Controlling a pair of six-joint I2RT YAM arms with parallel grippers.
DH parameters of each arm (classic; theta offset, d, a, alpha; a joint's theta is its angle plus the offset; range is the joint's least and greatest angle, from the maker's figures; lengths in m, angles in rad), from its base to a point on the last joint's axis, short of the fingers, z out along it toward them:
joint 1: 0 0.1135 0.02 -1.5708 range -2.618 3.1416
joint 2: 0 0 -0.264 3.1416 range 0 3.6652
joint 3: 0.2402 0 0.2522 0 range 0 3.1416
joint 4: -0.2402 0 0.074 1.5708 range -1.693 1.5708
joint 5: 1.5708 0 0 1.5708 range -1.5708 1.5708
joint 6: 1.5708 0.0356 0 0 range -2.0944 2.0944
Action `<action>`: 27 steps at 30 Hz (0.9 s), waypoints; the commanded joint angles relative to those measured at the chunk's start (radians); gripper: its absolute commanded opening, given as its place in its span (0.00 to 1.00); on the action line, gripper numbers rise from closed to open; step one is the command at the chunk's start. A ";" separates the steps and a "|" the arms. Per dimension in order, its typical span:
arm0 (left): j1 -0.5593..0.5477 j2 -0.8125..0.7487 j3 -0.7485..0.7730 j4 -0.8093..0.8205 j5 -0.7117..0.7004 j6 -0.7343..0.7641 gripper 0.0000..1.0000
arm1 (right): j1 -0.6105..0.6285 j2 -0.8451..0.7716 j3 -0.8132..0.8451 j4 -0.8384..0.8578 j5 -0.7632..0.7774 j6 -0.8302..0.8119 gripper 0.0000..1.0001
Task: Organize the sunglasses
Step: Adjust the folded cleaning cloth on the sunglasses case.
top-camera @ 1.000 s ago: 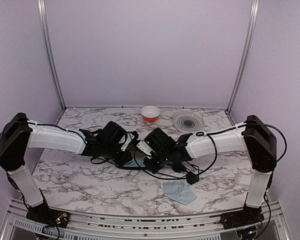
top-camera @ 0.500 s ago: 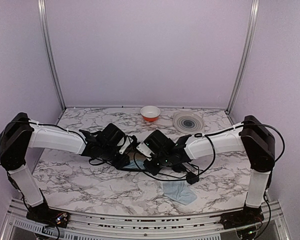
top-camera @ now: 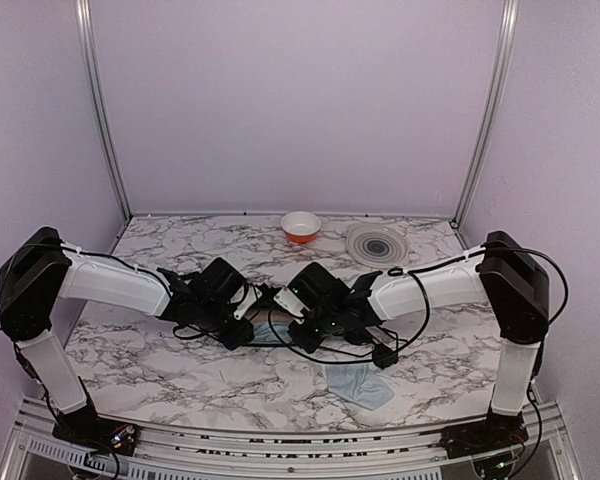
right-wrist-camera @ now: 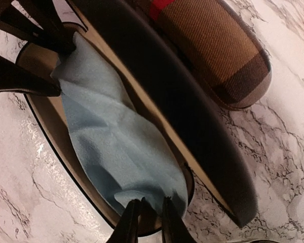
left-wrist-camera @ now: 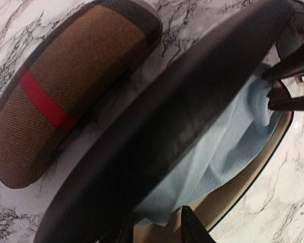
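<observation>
Worktop (top-camera: 160,380): marble-patterned. The two arms come in from left and right and meet over its middle, where everything being handled lies.
Black case (left-wrist-camera: 157,131): glossy oblong, open. The lid stands up along one long side, which leaves the tan-lined tray free to reach from above.
Plaid case (left-wrist-camera: 66,91): brown with a red stripe, shut. It lies just beside the black case on the lid side, clear of the work.
Spare cloth (top-camera: 360,385): pale blue, flat on the near worktop right of centre, untouched.
Blue cloth (right-wrist-camera: 116,142): stretched lengthwise in the open tray, one gripper at each end. I judge it is being spread as lining or cover.
Left gripper (left-wrist-camera: 157,228): jaws part-way apart astride the cloth's left end, with no firm pinch evident.
Right gripper (right-wrist-camera: 147,217): jaws nearly together, pinching the cloth's right end, which anchors it against sliding.
Sunglasses: a dark pair on the worktop just right of the right gripper, partly under its arm.
</observation>
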 commanded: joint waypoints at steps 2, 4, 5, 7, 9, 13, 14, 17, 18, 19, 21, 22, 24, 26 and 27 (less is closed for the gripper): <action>-0.026 -0.017 -0.038 0.037 0.029 0.054 0.31 | -0.009 0.011 0.014 0.052 0.004 0.010 0.17; -0.029 -0.021 -0.047 0.057 0.018 0.056 0.29 | -0.009 0.012 0.016 0.052 0.003 0.010 0.17; -0.030 -0.023 -0.051 0.069 0.014 0.056 0.28 | -0.009 0.012 0.017 0.051 0.003 0.011 0.17; -0.031 -0.031 -0.057 0.092 0.003 0.060 0.28 | -0.009 0.011 0.018 0.049 0.002 0.011 0.17; -0.032 -0.036 -0.064 0.110 -0.002 0.065 0.27 | -0.009 0.010 0.017 0.049 0.004 0.010 0.17; -0.032 -0.035 -0.069 0.130 -0.001 0.080 0.12 | -0.009 0.005 0.016 0.048 0.008 0.007 0.17; -0.032 -0.032 -0.067 0.130 -0.003 0.083 0.10 | -0.009 0.004 0.017 0.048 0.010 0.005 0.17; -0.034 -0.030 -0.063 0.133 -0.005 0.087 0.01 | -0.009 -0.004 0.018 0.044 0.015 0.001 0.17; -0.034 -0.032 -0.064 0.135 -0.006 0.087 0.00 | -0.009 -0.008 0.019 0.043 0.017 0.000 0.17; -0.035 -0.035 -0.064 0.137 -0.006 0.088 0.00 | -0.009 -0.012 0.019 0.042 0.020 0.000 0.17; -0.035 -0.045 -0.062 0.133 -0.006 0.087 0.00 | -0.008 -0.020 0.021 0.040 0.027 -0.004 0.17; -0.036 -0.051 -0.061 0.129 -0.006 0.085 0.00 | -0.009 -0.025 0.020 0.039 0.030 -0.006 0.17; -0.037 -0.071 -0.061 0.126 -0.001 0.078 0.00 | -0.010 -0.035 0.020 0.038 0.038 -0.010 0.17; -0.037 -0.097 -0.058 0.116 0.001 0.070 0.00 | -0.011 -0.053 0.017 0.043 0.042 -0.011 0.17; -0.037 -0.106 -0.055 0.110 0.001 0.067 0.00 | -0.011 -0.063 0.015 0.048 0.042 -0.014 0.17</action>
